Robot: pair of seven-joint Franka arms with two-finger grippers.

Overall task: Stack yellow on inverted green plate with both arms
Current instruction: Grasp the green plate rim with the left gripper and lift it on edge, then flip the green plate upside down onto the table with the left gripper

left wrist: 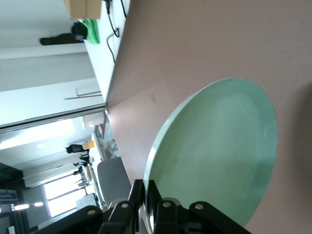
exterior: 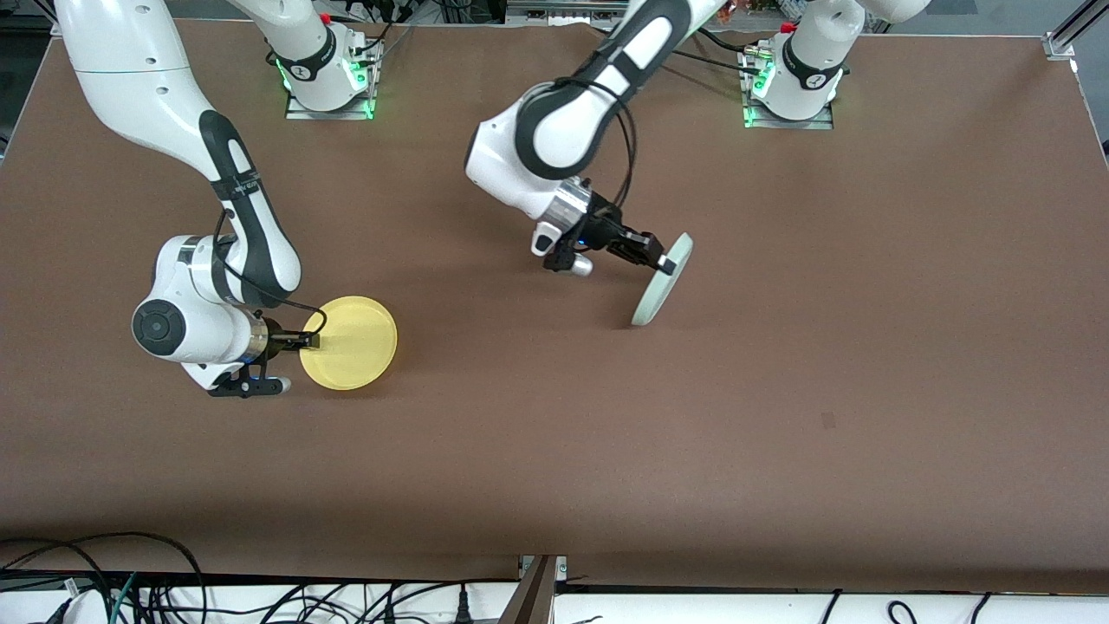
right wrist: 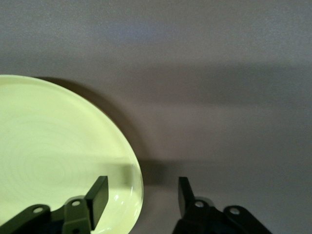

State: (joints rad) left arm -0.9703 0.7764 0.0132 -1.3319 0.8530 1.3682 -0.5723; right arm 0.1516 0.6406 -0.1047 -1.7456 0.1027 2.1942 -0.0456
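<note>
The pale green plate (exterior: 660,284) is held steeply tilted in the air over the middle of the table, its lower rim clear of the table top. My left gripper (exterior: 665,263) is shut on its upper rim; in the left wrist view the fingers pinch the rim of the green plate (left wrist: 219,151) at the left gripper (left wrist: 146,185). The yellow plate (exterior: 351,342) lies flat toward the right arm's end of the table. My right gripper (exterior: 309,341) is open at its rim. In the right wrist view one finger (right wrist: 100,190) is over the yellow plate (right wrist: 53,151) and the other is outside its rim, with the right gripper (right wrist: 141,189) straddling it.
The brown table top (exterior: 780,416) holds only the yellow plate. The arm bases (exterior: 329,82) stand along the farthest edge. Cables (exterior: 130,581) lie along the table's nearest edge.
</note>
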